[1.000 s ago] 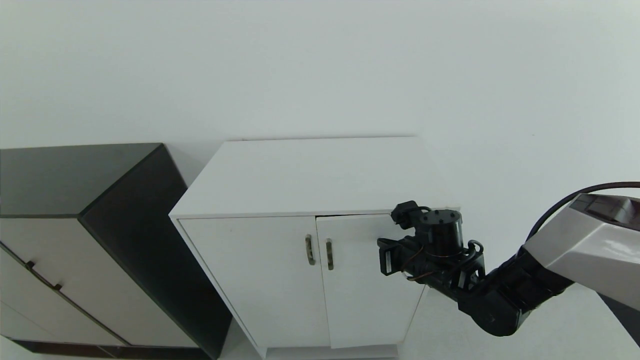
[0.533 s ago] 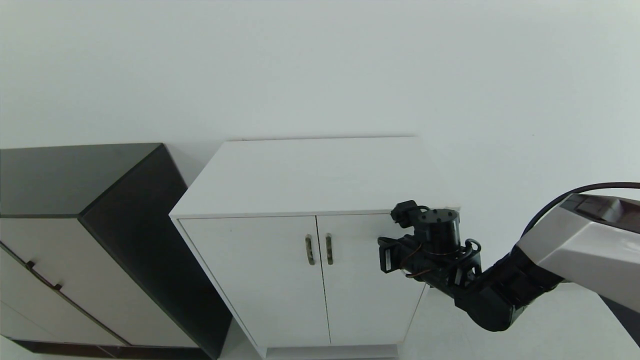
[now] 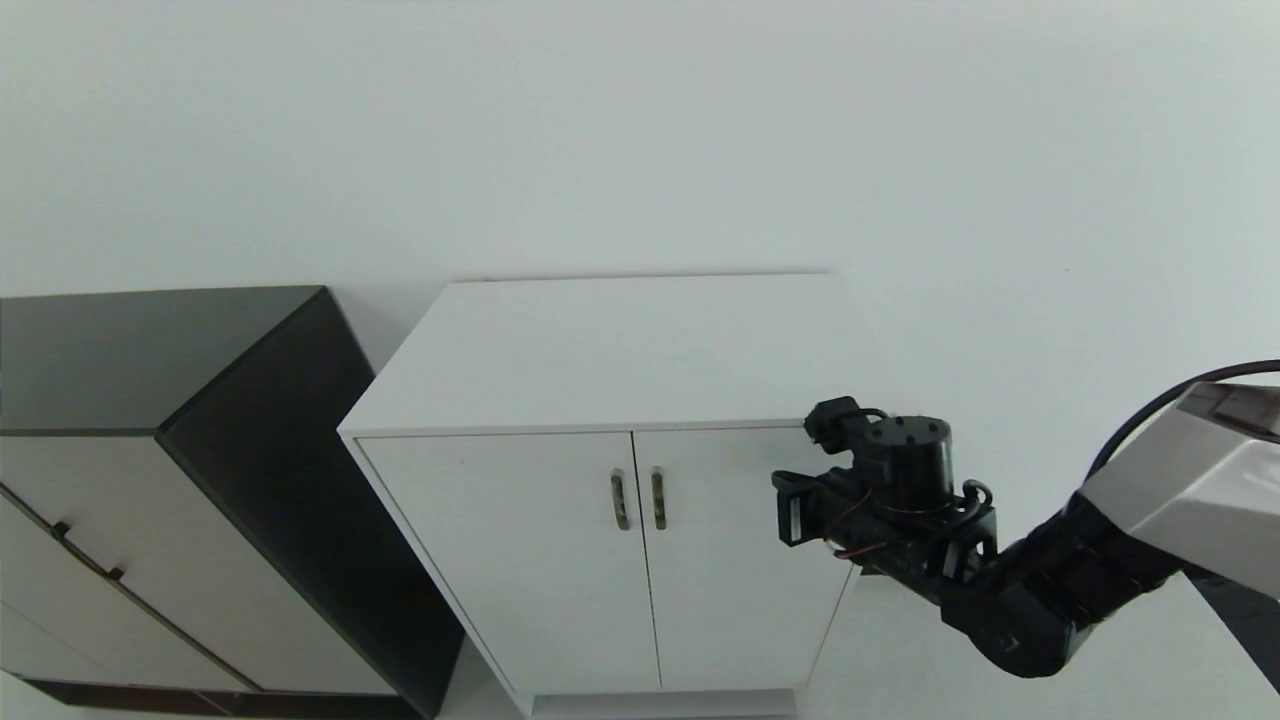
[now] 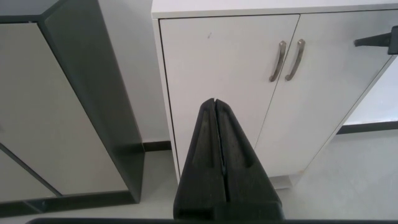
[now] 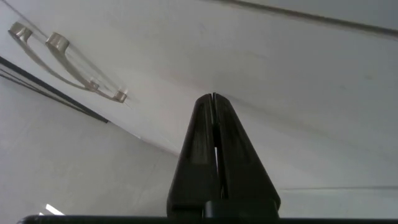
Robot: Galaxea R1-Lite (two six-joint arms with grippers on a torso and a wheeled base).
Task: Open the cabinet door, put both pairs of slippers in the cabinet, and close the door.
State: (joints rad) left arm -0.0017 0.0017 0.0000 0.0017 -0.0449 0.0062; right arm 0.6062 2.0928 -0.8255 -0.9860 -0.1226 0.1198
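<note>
Right gripper (image 5: 214,99) of mine, fingers pressed together and empty, sits at the right door (image 3: 740,560) of the white wooden two-door cabinet (image 3: 620,350), off to the side of its metal bar handles (image 3: 658,498). A blunt tip suits pushing, I judge. That door lies flush. My left gripper (image 4: 214,106), likewise pinched closed, hangs back, spare.

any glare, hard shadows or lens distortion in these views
Head view: flat, even light, no hard shadows; the white two-door cabinet has sides converging downward, a wide-lens look. Left wrist view: its curved metal handles catch pale highlights. Right wrist view: those handles glint at their mounts.
</note>
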